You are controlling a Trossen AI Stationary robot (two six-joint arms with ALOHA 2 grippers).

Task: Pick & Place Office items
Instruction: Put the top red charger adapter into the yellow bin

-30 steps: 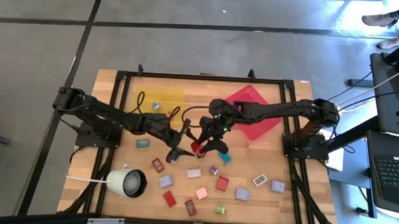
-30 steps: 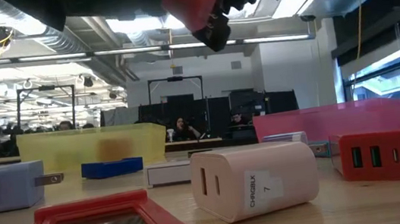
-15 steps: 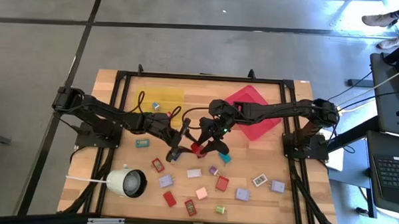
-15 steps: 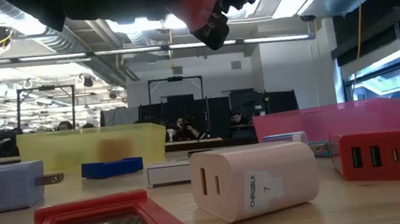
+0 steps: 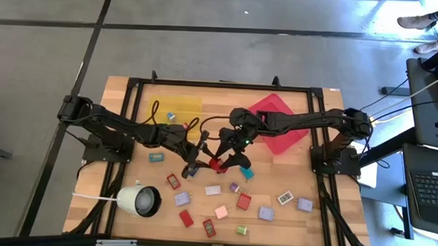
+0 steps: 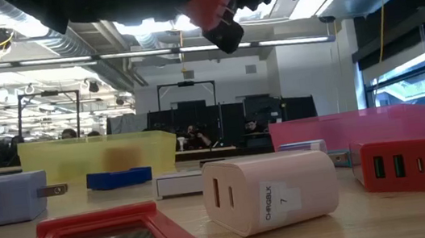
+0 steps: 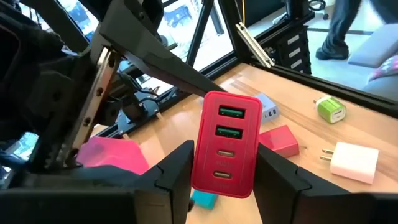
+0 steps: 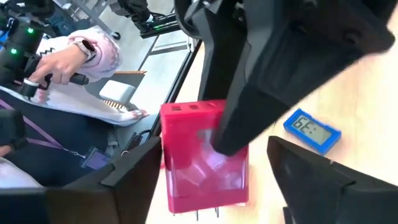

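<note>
Red charger block [image 7: 227, 144], raised above mid-table: left gripper [image 7: 225, 175] has now closed on it, while right gripper [image 8: 214, 171] has spread its fingers clear of it, so handover to left arm appears complete.

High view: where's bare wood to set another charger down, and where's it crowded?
Bare wood lies between the yellow tray and red tray at the back, and between the red tray and the white charger. The front middle is crowded with chargers; the left gripper grips a red charger mid-table.
</note>
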